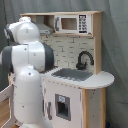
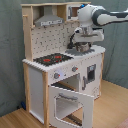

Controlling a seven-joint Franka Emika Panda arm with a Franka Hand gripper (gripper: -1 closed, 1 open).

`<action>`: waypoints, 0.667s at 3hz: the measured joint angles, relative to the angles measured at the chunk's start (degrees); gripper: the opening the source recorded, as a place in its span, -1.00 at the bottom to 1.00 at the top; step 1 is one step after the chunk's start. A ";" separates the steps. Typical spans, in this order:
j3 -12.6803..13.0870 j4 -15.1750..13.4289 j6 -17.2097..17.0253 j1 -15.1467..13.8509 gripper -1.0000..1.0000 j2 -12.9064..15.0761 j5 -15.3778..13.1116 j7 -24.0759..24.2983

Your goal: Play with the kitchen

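While gripper [image 2: 80, 48] hovers in front of kitchen, jaw state unclear to me; faucet [image 1: 84, 58] well behind it, likely next touch.

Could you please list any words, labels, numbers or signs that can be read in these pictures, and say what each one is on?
None can be read. The microwave's keypad panel in the first exterior view is too blurred. The kitchen and the arm in the second exterior view show no legible text.

Soft, even lighting showing in both exterior views; everything looking slightly blurred; faint shadow lying under grey metal-look hood [image 2: 49, 21].
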 joint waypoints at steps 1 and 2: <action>0.28 -3.86 0.25 -0.02 -1.00 4.71 -3.45 2.83; 0.26 -7.25 0.62 -0.09 -1.00 9.00 -6.69 5.44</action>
